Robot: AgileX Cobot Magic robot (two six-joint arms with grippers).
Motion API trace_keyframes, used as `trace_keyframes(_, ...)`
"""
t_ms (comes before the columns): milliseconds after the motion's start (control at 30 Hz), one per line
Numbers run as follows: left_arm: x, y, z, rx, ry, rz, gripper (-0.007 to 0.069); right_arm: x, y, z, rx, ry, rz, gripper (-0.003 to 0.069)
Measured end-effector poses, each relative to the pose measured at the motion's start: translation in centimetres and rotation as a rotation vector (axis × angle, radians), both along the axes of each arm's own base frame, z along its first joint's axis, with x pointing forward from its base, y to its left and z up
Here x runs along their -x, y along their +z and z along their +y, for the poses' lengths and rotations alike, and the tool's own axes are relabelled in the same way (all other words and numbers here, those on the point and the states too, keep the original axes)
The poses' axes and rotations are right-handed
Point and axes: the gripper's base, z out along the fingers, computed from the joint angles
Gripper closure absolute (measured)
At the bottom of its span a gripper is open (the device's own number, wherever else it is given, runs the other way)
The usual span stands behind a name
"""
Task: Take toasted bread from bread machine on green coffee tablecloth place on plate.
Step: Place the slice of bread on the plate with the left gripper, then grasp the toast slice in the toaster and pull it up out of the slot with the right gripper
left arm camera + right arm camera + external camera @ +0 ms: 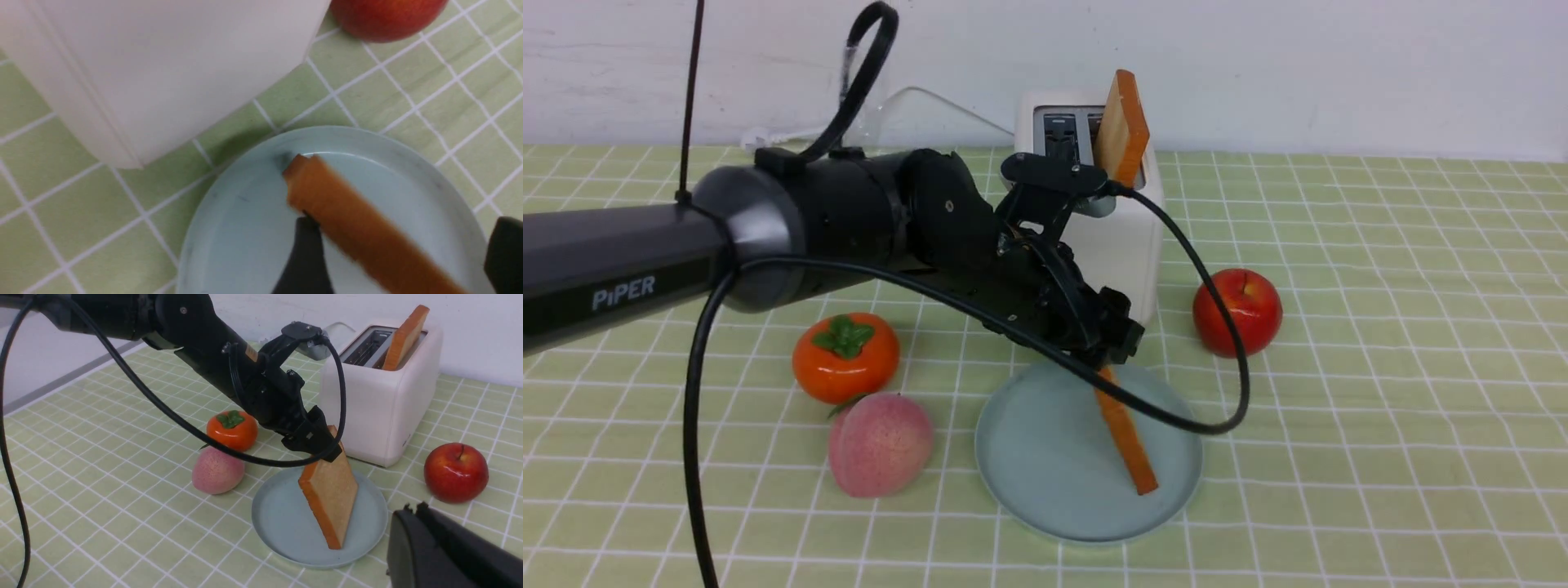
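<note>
One slice of toasted bread [1125, 433] stands tilted on edge, its lower corner on the light blue plate [1045, 457] on the green coffee tablecloth [1380, 367]. My left gripper [1112, 351] is at the slice's top. In the left wrist view [404, 220] its jaws stand wide apart; the blurred slice [351, 224] leans on one finger [306, 253] and is clear of the other. The second slice [1123, 126] sticks up from the right slot of the white bread machine [1119, 237], just behind the plate. My right gripper [412, 506] is shut and empty, well away from the plate.
A red apple [1237, 310] sits right of the bread machine. An orange persimmon [845, 355] and a pink peach [880, 443] lie left of the plate. The left arm's black cable [1209, 327] loops over the plate. A white wall runs behind.
</note>
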Motion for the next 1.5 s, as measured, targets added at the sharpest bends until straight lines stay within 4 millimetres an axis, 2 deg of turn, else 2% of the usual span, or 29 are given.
trace_keyframes(200, 1.2, 3.4, 1.3, -0.023, 0.018, -0.058, 0.0048, 0.0, 0.0, 0.0, 0.0, 0.0, 0.0, 0.0655)
trace_keyframes(267, 2.4, 5.4, 2.2, -0.049, 0.029, -0.062, 0.0071, 0.0, 0.0, 0.0, -0.001, 0.0, 0.0, 0.0655)
trace_keyframes(300, 2.5, 5.7, 2.4, -0.045, 0.034, -0.062, 0.008, 0.0, 0.0, 0.0, -0.001, 0.0, 0.0, 0.0655)
trace_keyframes(400, 4.4, 8.0, 3.9, -0.075, 0.076, -0.035, 0.0225, -0.1, 0.0, 0.1, -0.003, 0.016, 0.006, 0.0655)
trace_keyframes(500, 6.6, 11.2, 5.6, -0.05, 0.124, -0.054, 0.0485, -1.0, 0.0, 0.3, -0.01, 0.067, 0.038, 0.0655)
trace_keyframes(533, 6.8, 11.4, 5.6, -0.045, 0.125, -0.059, 0.0485, -1.1, 0.0, 0.4, -0.01, 0.074, 0.044, 0.0655)
trace_keyframes(567, 8.0, 12.9, 6.4, -0.023, 0.132, -0.086, 0.0596, -1.9, -0.1, 0.6, -0.001, 0.102, 0.08, 0.0655)
trace_keyframes(600, 8.9, 13.9, 7.0, -0.003, 0.135, -0.112, 0.0632, -2.5, -0.2, 0.7, 0.005, 0.117, 0.104, 0.0655)
trace_keyframes(700, 12.2, 15.9, 9.0, 0.065, 0.143, -0.195, 0.0638, -5.0, -0.3, 1.1, 0.02, 0.135, 0.207, 0.0655)
trace_keyframes(800, 16.0, 16.0, 11.4, 0.132, 0.149, -0.285, 0.0638, -7.2, -0.2, 1.5, 0.026, 0.143, 0.275, 0.0655)
trace_keyframes(900, 19.5, 14.7, 13.6, 0.184, 0.155, -0.353, 0.0638, -9.2, 0.0, 2.0, 0.031, 0.157, 0.324, 0.0655)
trace_keyframes(1067, 25.7, 10.2, 17.4, 0.295, 0.167, -0.465, 0.0638, -13.6, -0.4, 4.6, 0.062, 0.231, 0.403, 0.0655)
trace_keyframes(1100, 25.9, 9.6, 17.5, 0.296, 0.167, -0.465, 0.0638, -14.0, -0.5, 4.8, 0.064, 0.232, 0.409, 0.0655)
trace_keyframes(1133, 27.4, 8.5, 18.4, 0.343, 0.173, -0.514, 0.0638, -15.7, -0.7, 6.0, 0.073, 0.224, 0.395, 0.0655)
trace_keyframes(1167, 27.6, 7.9, 18.5, 0.341, 0.174, -0.51, 0.0638, -15.9, -0.9, 6.0, 0.075, 0.224, 0.404, 0.0655)
trace_keyframes(1200, 28.8, 6.8, 19.3, 0.379, 0.178, -0.551, 0.0638, -17.5, -0.8, 7.0, 0.083, 0.206, 0.383, 0.0655)
trace_keyframes(1267, 29.8, 5.2, 19.9, 0.418, 0.181, -0.6, 0.0638, -20.4, -0.9, 8.6, 0.114, 0.176, 0.338, 0.0647)
trace_keyframes(1300, 29.8, 4.9, 19.9, 0.417, 0.182, -0.599, 0.0638, -20.6, -1.0, 8.6, 0.118, 0.176, 0.34, 0.0645)
trace_keyframes(1333, 30.2, 4.1, 20.2, 0.431, 0.183, -0.617, 0.0638, -22.6, -1.1, 9.5, 0.136, 0.161, 0.323, 0.0631)
trace_keyframes(1367, 30.3, 4.0, 20.2, 0.434, 0.183, -0.621, 0.0638, -22.6, -1.1, 9.5, 0.139, 0.159, 0.319, 0.0629)
trace_keyframes(1400, 30.3, 3.4, 20.3, 0.434, 0.183, -0.625, 0.0638, -24.6, -1.3, 10.2, 0.145, 0.14, 0.312, 0.0606)
trace_keyframes(1467, 30.2, 2.8, 20.3, 0.418, 0.182, -0.63, 0.0638, -27.1, -1.4, 10.8, 0.138, 0.101, 0.291, 0.0554)
trace_keyframes(1500, 30.2, 2.7, 20.3, 0.414, 0.181, -0.63, 0.0638, -27.3, -1.3, 10.9, 0.135, 0.097, 0.29, 0.0542)
